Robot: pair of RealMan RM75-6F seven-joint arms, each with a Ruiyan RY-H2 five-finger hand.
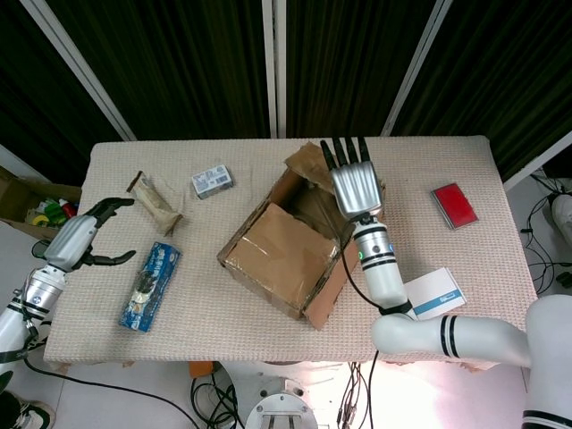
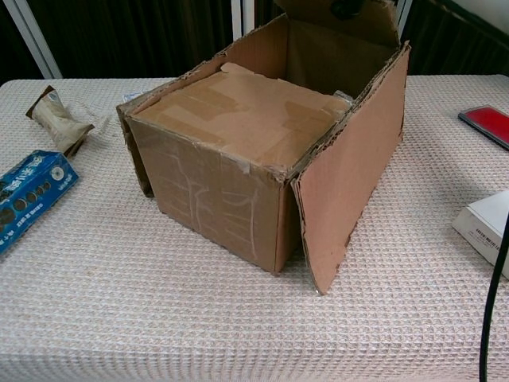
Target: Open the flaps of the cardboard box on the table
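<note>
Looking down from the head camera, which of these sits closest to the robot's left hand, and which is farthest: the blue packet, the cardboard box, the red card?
From the left hand:
1. Blue packet, just beside the hand, at the table's left edge.
2. Cardboard box, mid-table.
3. Red card, far right side.

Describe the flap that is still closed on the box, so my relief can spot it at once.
Start at the cardboard box in the middle of the table. The closed flap lies flat over its near half, taped and creased. The far flap, by the right hand, stands raised instead.
</note>
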